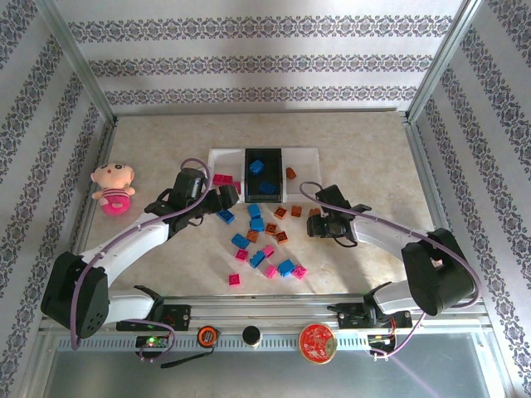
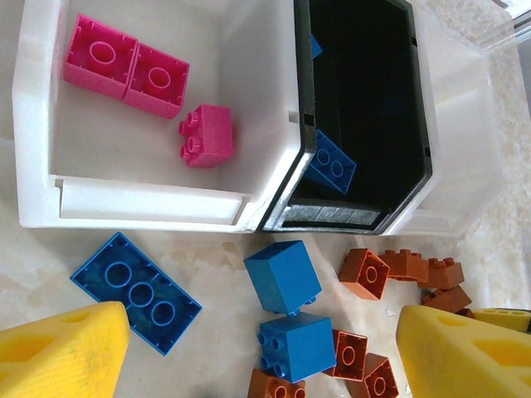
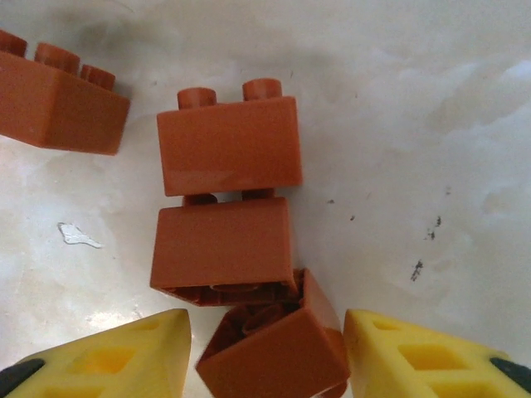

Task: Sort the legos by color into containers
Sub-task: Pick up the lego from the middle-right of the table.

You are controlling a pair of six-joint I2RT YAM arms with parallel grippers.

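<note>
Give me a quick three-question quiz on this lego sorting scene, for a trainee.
1. True or false: the left white tray holds only pink legos.
2. Which colour lies in the black tray? A orange, B blue, C pink.
3. What colour is the lego between the fingers of the right gripper?
Key: 1 true; 2 B; 3 orange.

Left arm (image 1: 124, 240) extended forward, wrist angled right; left gripper (image 2: 261, 323) facing down, jaws wide apart. Right arm (image 1: 390, 236) bent, reaching leftward; right gripper (image 3: 267, 332) facing down, fingers (image 3: 415, 356) moderately apart, closure unclear.
</note>
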